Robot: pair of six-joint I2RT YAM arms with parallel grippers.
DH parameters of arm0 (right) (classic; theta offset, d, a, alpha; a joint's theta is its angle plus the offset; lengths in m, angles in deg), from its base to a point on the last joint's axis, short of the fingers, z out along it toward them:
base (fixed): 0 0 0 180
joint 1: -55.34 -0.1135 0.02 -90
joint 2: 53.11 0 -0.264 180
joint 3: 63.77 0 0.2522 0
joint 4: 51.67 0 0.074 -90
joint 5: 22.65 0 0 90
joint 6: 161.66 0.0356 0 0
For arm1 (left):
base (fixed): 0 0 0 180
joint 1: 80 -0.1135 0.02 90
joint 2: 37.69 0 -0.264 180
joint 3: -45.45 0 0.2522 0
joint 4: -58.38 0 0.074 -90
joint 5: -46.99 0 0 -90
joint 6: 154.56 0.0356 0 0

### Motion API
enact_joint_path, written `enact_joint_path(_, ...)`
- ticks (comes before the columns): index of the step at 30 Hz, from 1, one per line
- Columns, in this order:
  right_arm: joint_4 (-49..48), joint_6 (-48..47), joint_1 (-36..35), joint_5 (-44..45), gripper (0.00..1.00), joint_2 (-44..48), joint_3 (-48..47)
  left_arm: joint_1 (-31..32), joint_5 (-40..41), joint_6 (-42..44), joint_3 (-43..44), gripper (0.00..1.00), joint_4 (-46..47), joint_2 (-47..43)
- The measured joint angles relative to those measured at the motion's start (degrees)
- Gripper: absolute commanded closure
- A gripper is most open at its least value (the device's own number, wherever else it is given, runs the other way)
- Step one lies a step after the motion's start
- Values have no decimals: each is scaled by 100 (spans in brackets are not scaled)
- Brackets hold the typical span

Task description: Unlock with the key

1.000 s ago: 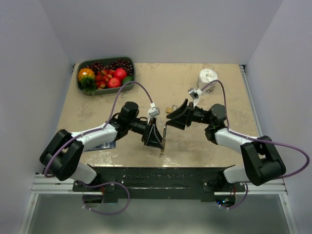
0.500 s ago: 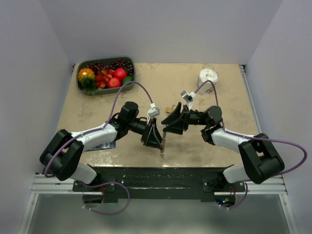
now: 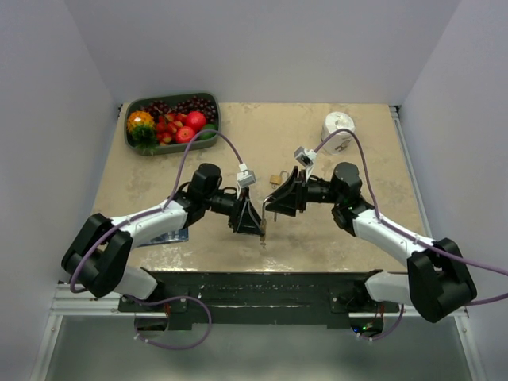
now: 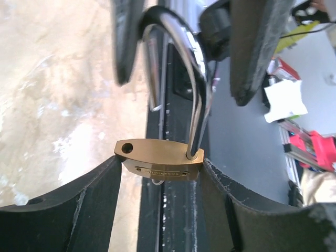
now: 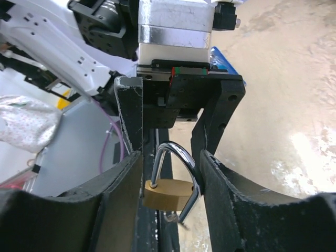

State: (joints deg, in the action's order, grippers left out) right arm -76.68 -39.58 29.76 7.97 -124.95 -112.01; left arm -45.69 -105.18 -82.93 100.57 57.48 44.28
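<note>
A brass padlock (image 4: pixel 160 160) hangs above the table's near edge, its body held across by my left gripper (image 4: pixel 160 173), which is shut on it. Its steel shackle (image 4: pixel 181 47) stands swung open, with one hole of the body bare. A bit of the silvery key (image 4: pixel 155 181) pokes out under the body, also seen as the key (image 5: pixel 170 217). My right gripper (image 5: pixel 170 194) is open, its fingers (image 5: pixel 223 199) on either side of the shackle (image 5: pixel 181 155); one touches its free leg. In the top view both grippers, left gripper (image 3: pixel 252 222) and right gripper (image 3: pixel 279 200), meet mid-table.
A second brass padlock (image 3: pixel 276 178) lies on the table behind the grippers. A tray of fruit (image 3: pixel 132 141) stands at the back left, a white roll (image 3: pixel 339 125) at the back right. A blue item (image 3: pixel 171 236) lies under the left arm. The black rail (image 3: pixel 254 290) runs along the near edge.
My right gripper has shifted slightly at the held padlock and its jaws have narrowed around the shackle. The left gripper has kept its hold and shifted slightly.
</note>
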Motion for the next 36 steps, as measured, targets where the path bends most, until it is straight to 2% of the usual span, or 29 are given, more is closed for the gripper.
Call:
enact_joint_path(5, 581, -337, -2, 293, 60, -17, -55, -13, 723, 352, 24, 100, -573, -4)
enact_joint_path(9, 844, -404, -11, 699, 75, -192, -87, -13, 1674, 592, 157, 100, -1128, -4)
enact_joint_path(12, 876, -411, -70, 999, 86, -398, -127, -15, 2317, 669, 262, 100, -1421, -4)
enact_joint_path(19, 756, -382, -398, 1952, 100, -1222, -310, -15, 3801, 754, 605, 100, -2380, 111)
enact_joint_path(29, 212, -35, -522, 2736, 100, -2201, -619, -7, 5125, 850, 1093, 100, -3276, 273)
enact_joint_path(36, 192, 11, -527, 3075, 100, -3049, -1121, -17, 5812, 876, 1644, 100, -3585, 1080)
